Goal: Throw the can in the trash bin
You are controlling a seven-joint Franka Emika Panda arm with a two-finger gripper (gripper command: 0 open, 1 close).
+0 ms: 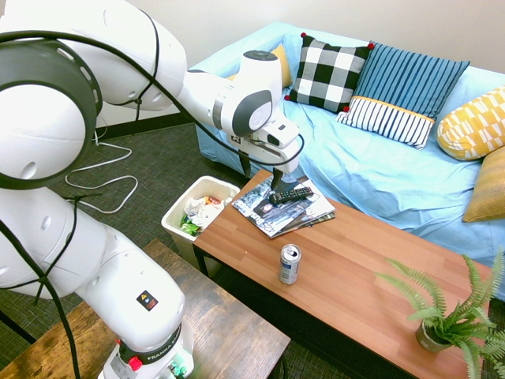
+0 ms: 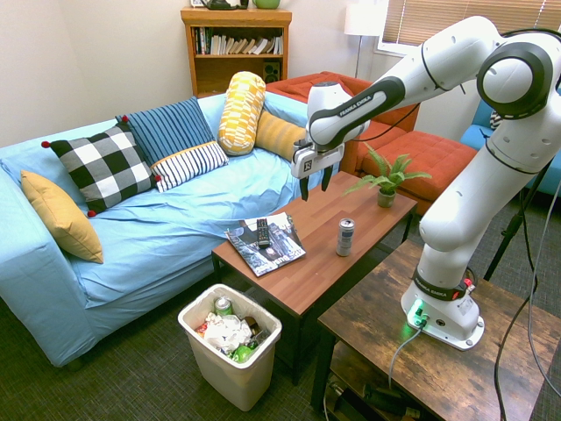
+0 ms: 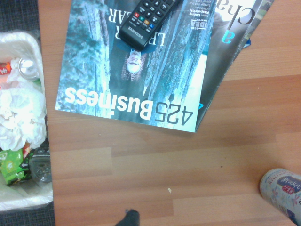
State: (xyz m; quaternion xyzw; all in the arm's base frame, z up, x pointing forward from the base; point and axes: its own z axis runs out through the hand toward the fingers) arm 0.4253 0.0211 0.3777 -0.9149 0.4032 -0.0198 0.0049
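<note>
Second exterior view: trash bin point(image 2: 230, 351) holds crumpled paper, wrappers; end effector point(image 2: 315, 186) spread, empty.

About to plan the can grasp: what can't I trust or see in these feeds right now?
- Can: cut off by the wrist view's edge, print blurred.
- Trash bin: the arm hides its far rim in the first exterior view.
- Gripper: mostly out of frame in the wrist view.
</note>
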